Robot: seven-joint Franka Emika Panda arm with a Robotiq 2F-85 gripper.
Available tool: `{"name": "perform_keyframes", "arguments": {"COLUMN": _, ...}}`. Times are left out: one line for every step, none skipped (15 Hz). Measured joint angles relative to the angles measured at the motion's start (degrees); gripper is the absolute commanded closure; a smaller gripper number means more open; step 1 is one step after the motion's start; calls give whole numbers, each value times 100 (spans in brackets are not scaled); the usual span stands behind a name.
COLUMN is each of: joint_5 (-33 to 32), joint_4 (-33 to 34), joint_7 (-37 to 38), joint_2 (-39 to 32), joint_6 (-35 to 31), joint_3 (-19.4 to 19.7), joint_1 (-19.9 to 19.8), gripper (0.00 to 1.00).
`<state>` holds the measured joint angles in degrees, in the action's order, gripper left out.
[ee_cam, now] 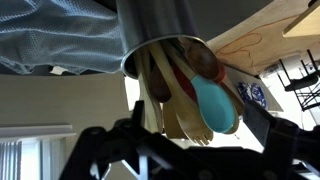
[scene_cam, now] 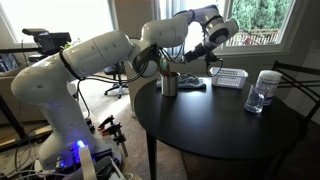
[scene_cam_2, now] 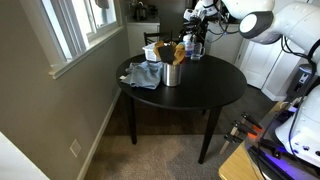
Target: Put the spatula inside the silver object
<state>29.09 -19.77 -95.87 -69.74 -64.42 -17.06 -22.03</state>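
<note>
spatula point(ee_cam: 265, 40) seems to lean from the silver object point(ee_cam: 155, 25), right of the other utensils point(ee_cam: 178, 100), so it looks delivered; gripper point(ee_cam: 185, 150) hovers over it, jaws wide, empty.

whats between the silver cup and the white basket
A crumpled grey cloth lies between the silver cup and the basket, right beside the cup; this shows in an exterior view.

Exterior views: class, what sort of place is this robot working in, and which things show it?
Most likely a room in a home, perhaps a dining corner: a round black table stands on beige carpet beside a window, and a metal cup holds kitchen utensils.
</note>
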Motion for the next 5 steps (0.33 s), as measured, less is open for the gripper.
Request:
{"name": "perform_keyframes", "arguments": {"joint_5": -33, "joint_4": 0, "joint_7": 0, "joint_2": 0, "joint_6": -25, "joint_3": 3, "joint_1": 6, "gripper": 0}}
{"name": "perform_keyframes", "arguments": {"joint_5": -37, "joint_4": 0, "joint_7": 0, "joint_2": 0, "joint_6": -33, "joint_3": 9, "joint_1": 12, "gripper": 0}}
{"name": "perform_keyframes", "arguments": {"joint_5": -37, "joint_4": 0, "joint_7": 0, "joint_2": 0, "joint_6": -36, "joint_3": 13, "joint_1": 16, "gripper": 0}}
{"name": "perform_keyframes", "arguments": {"joint_5": -37, "joint_4": 0, "joint_7": 0, "joint_2": 0, "joint_6": -38, "joint_3": 16, "joint_1": 20, "gripper": 0}}
{"name": "perform_keyframes", "arguments": {"joint_5": -37, "joint_4": 0, "joint_7": 0, "joint_2": 0, "joint_6": -40, "joint_3": 18, "joint_1": 22, "gripper": 0}}
